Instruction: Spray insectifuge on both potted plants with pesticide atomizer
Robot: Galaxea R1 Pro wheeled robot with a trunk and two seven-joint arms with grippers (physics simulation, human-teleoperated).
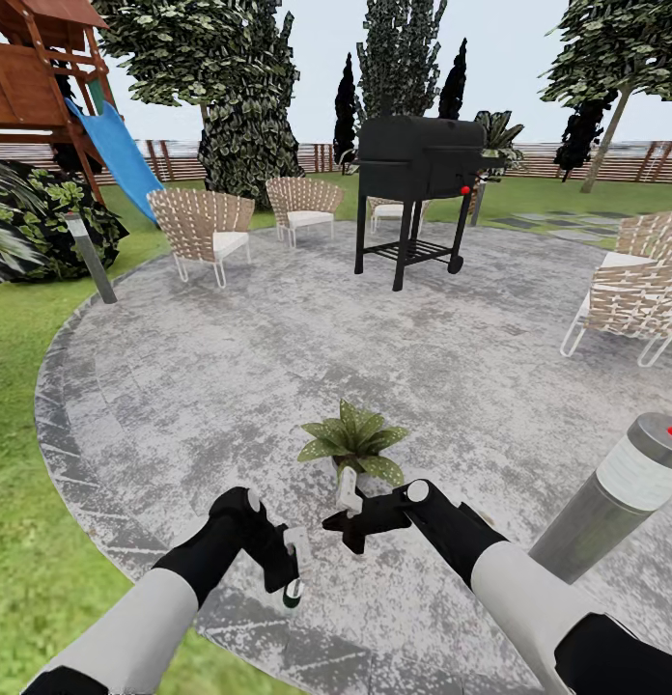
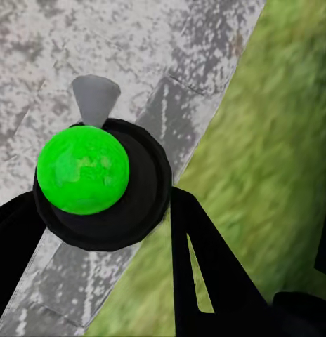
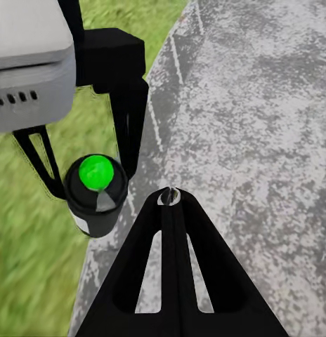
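My left gripper (image 1: 290, 577) hangs low over the patio's near edge, shut on the pesticide atomizer (image 1: 292, 594). In the left wrist view the atomizer (image 2: 82, 168) is seen from above: bright green cap, black collar, grey nozzle, with black fingers (image 2: 201, 260) at its sides. The right wrist view shows the atomizer (image 3: 95, 189) upright with a dark body and a white label patch. My right gripper (image 1: 331, 521) is shut and holds nothing, its tips (image 3: 170, 200) pressed together a short way right of the atomizer. One potted plant (image 1: 355, 442) stands on the paving just beyond both grippers.
The round grey patio (image 1: 278, 367) meets the lawn (image 1: 27, 463) at the left. A black grill (image 1: 418, 183) and several woven chairs (image 1: 206, 227) ring the far side. A bollard light (image 1: 616, 492) stands close on my right, another (image 1: 90, 256) far left by a dark bush.
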